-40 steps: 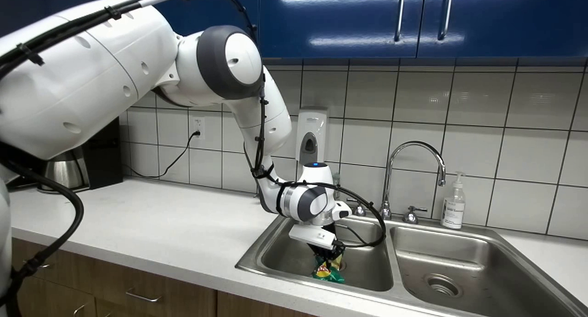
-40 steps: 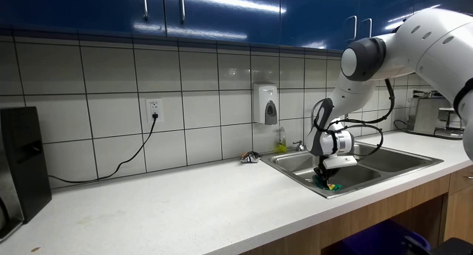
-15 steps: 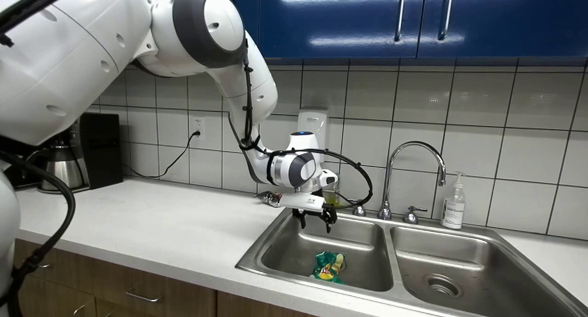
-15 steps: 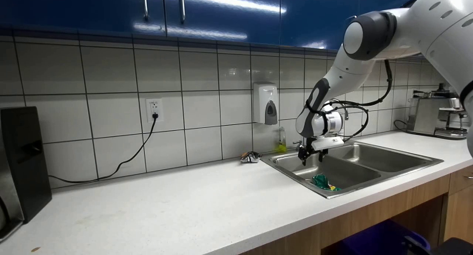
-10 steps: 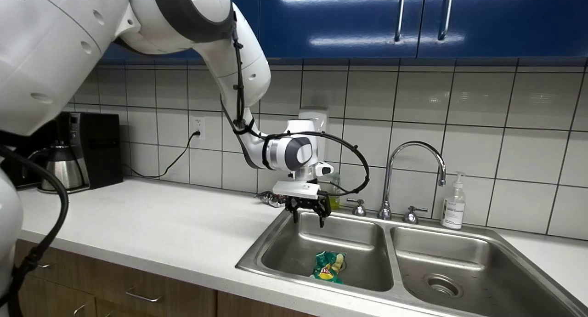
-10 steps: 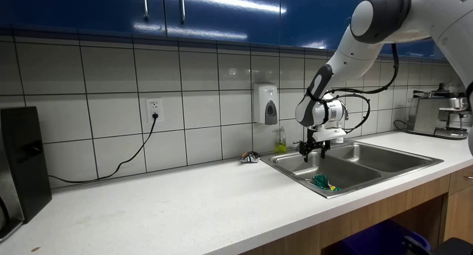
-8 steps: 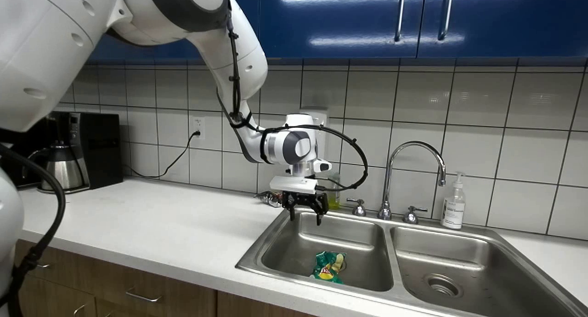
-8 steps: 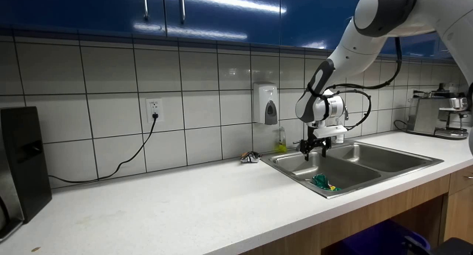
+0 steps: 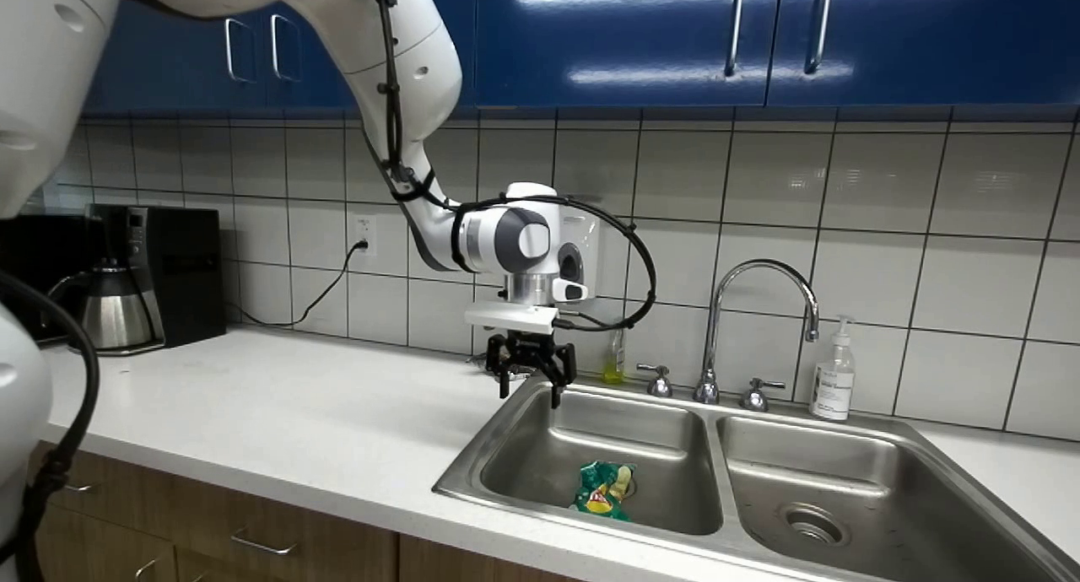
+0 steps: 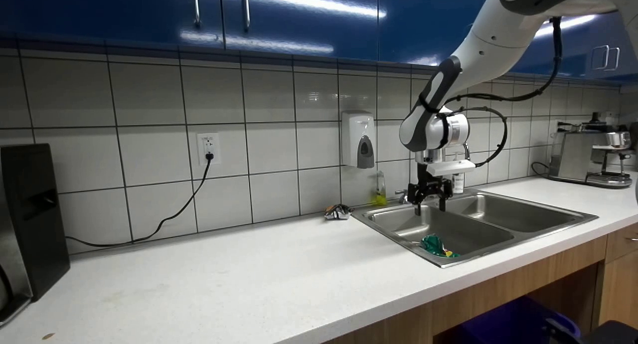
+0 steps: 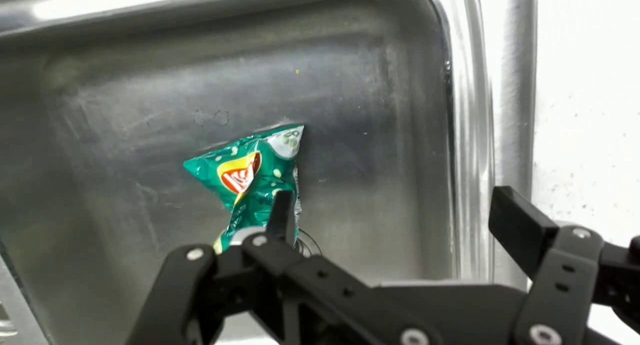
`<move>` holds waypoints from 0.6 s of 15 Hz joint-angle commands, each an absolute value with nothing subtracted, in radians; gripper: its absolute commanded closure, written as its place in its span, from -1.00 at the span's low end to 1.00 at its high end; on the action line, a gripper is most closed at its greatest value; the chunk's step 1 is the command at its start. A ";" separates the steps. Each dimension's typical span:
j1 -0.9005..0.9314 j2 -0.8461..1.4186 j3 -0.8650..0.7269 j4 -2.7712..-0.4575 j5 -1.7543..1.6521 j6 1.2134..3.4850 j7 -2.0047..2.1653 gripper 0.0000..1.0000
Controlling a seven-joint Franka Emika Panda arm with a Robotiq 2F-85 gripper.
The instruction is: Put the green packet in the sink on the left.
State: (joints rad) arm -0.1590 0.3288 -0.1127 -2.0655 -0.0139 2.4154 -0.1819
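Your black two-fingered gripper [image 9: 530, 396] now hangs higher than before, jaws spread and empty, while the glossy green packet [image 9: 601, 491] lies in the left-hand steel basin [image 9: 540, 472] toward the white counter's front edge [image 9: 278, 485], so best retreat smoothly upward, fingers [image 11: 282, 217] clear of the basin's rim [image 11: 512, 110].

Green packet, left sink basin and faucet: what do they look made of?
Green packet: probably thin, glossy plastic or foil film, judging by its creases and highlights.
Left sink basin: likely stainless steel, satin grey with soft, blurred reflections.
Faucet: polished metal, perhaps chrome-plated, with sharp bright highlights.
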 commanded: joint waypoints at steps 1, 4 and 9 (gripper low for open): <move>-0.152 0.200 -0.102 -2.184 -0.024 2.379 -0.202 -1.00; -0.139 0.122 -0.102 -2.257 -0.025 2.373 -0.202 -1.00; -0.124 -0.006 -0.106 -2.365 -0.032 2.349 -0.199 -1.00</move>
